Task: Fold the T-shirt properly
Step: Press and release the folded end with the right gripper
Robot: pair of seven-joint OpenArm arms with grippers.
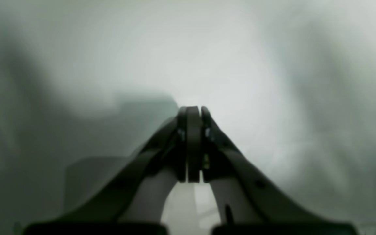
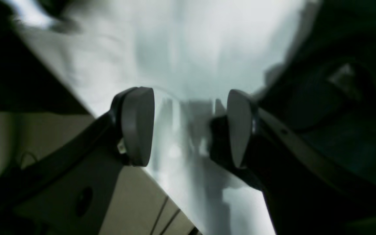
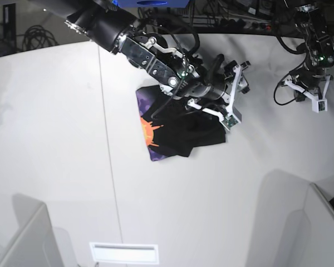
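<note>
The T-shirt [image 3: 181, 132] lies bunched and partly folded on the white table [image 3: 55, 139], black with an orange and purple print showing at its left side. My right gripper [image 3: 236, 94] hangs open at the shirt's right edge. In the right wrist view its fingers [image 2: 137, 127] stand wide apart over the table, with an edge of dark T-shirt cloth [image 2: 338, 114] reaching into the gap from the right. My left gripper [image 3: 320, 104] is far off to the right, away from the shirt. In the left wrist view the left gripper [image 1: 194, 109] is shut on nothing above white table.
A thin seam [image 3: 108, 167] runs down the table left of the shirt. Pale upright panels stand at the lower left [image 3: 22, 239] and lower right [image 3: 317, 222]. A white slot [image 3: 122, 253] sits at the front edge. Cables crowd the back edge [image 3: 228, 22].
</note>
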